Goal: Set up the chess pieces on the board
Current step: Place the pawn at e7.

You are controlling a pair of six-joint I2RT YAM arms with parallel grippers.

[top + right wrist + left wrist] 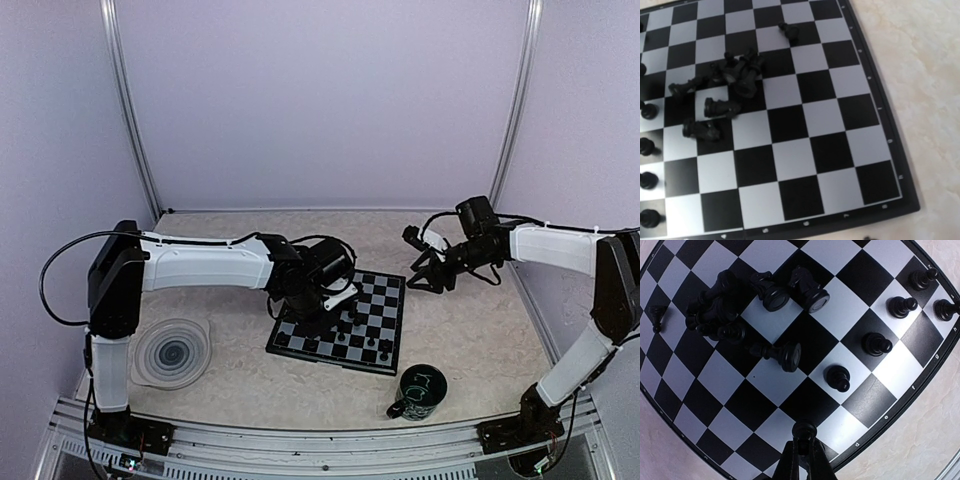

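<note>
Low over the board, the left hand is pinched shut on a pawn near the edge. The right hand hangs part-open and empty beside the board. Toppled pieces lie heaped mid-board.

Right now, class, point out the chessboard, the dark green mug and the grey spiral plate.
chessboard (388, 298): top external view, bare squares near its far right corner.
dark green mug (421, 390): top external view, its outer wall.
grey spiral plate (172, 352): top external view, centre of the spiral.
</note>
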